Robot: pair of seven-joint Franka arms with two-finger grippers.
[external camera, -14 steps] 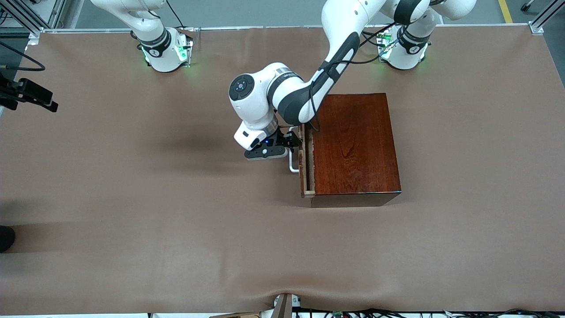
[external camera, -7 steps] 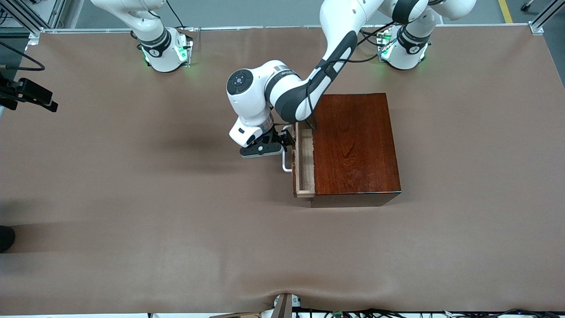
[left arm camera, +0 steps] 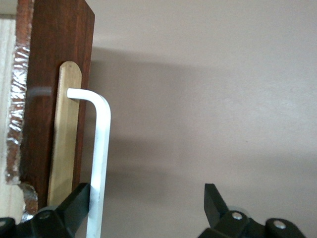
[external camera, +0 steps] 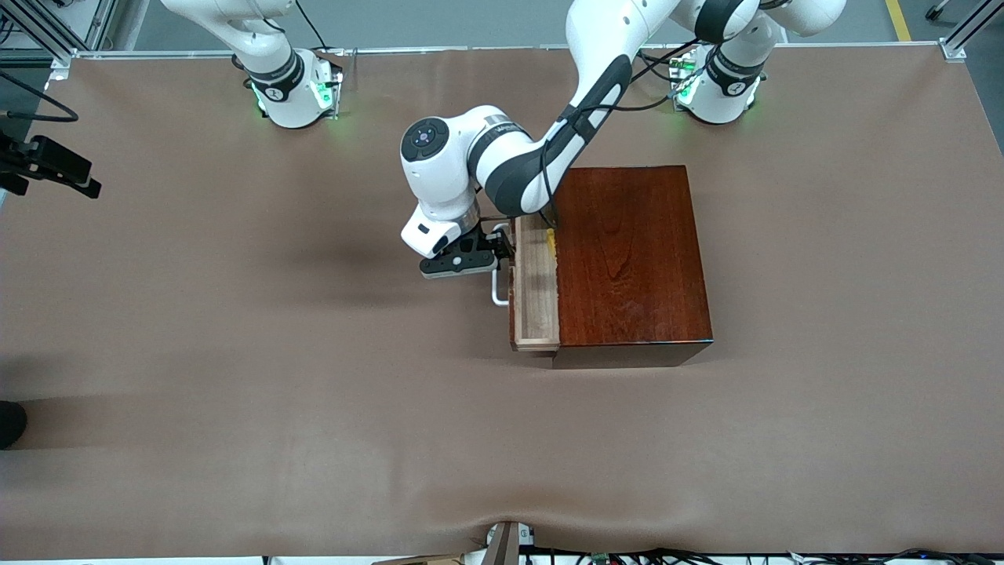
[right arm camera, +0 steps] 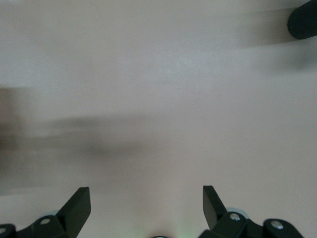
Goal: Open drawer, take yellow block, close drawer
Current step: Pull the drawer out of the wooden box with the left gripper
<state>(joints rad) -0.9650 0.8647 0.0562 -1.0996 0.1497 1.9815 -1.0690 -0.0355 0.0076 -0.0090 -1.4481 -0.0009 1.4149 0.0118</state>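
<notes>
My left gripper, jaws wide, hooks the white U-shaped bar handle of the light-wood-lined drawer; right gripper waits wide. I'd pull straight till the small bright yellow cube clears.

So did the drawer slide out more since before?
Yes. The drawer has slid farther out of the dark wooden box, toward the right arm's end of the table.

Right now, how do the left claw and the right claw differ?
The left claw has the white handle between its fingers, against one; the right claw has only the table beneath. The left claw is at the partly open drawer; the right arm waits. Both are open.
</notes>
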